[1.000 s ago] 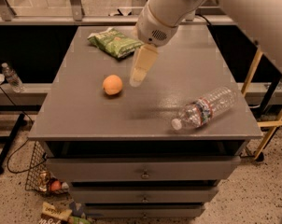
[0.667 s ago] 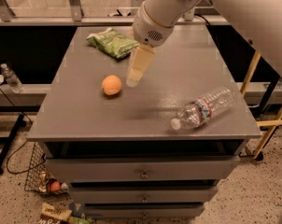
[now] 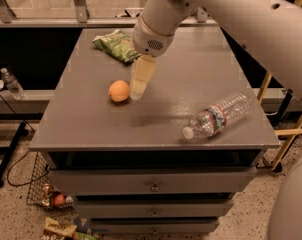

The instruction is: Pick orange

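Note:
The orange [image 3: 119, 90] lies on the grey table top [image 3: 91, 124], left of centre. My gripper [image 3: 138, 91] hangs from the white arm that comes in from the upper right. Its pale fingers point down and end just to the right of the orange, close beside it. I see only one side of the fingers.
A green snack bag [image 3: 117, 45] lies at the back left of the table. A clear water bottle [image 3: 218, 116] lies on its side at the front right. A wire basket with clutter [image 3: 48, 196] sits on the floor at the lower left. Another bottle [image 3: 11, 83] stands on a shelf at the left.
My gripper has moved left and slightly down toward the orange; it now hangs right beside it. The orange, bag and bottle have not moved.

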Controlling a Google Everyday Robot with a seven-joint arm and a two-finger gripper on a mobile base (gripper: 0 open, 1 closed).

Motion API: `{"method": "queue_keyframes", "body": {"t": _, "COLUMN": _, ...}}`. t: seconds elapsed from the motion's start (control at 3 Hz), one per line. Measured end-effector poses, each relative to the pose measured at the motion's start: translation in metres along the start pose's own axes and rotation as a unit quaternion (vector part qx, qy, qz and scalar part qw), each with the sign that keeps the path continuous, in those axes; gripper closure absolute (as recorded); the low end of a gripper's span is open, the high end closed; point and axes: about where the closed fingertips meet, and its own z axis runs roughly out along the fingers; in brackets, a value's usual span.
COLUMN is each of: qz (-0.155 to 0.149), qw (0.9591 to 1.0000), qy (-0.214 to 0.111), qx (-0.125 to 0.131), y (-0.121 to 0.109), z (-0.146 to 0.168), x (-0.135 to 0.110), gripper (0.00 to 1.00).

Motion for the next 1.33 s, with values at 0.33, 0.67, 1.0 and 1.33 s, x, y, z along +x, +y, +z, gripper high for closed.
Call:
{"method": "queue_keyframes", "body": {"t": 0.33, "qz": -0.010, "qw": 0.9997, "qy": 0.011, "qx": -0.020, "y": 0.000, "z": 0.017, "x": -0.005, "gripper": 0.00}}
{"method": "queue_keyframes", "body": {"t": 0.67, "qz": -0.021, "qw": 0.9988, "qy": 0.025, "qx": -0.037, "y": 0.000, "z": 0.033, "x": -0.010, "gripper": 0.00}}
{"method": "queue_keyframes", "body": {"t": 1.0, "qz": -0.035, "qw": 0.9975, "qy": 0.028, "qx": -0.054, "y": -0.002, "z": 0.047, "x": -0.015, "gripper": 0.00}}
{"method": "queue_keyframes", "body": {"t": 1.33, "qz": -0.051, "qw": 0.9962, "qy": 0.028, "qx": -0.065, "y": -0.002, "z": 0.057, "x": -0.019, "gripper": 0.19}}
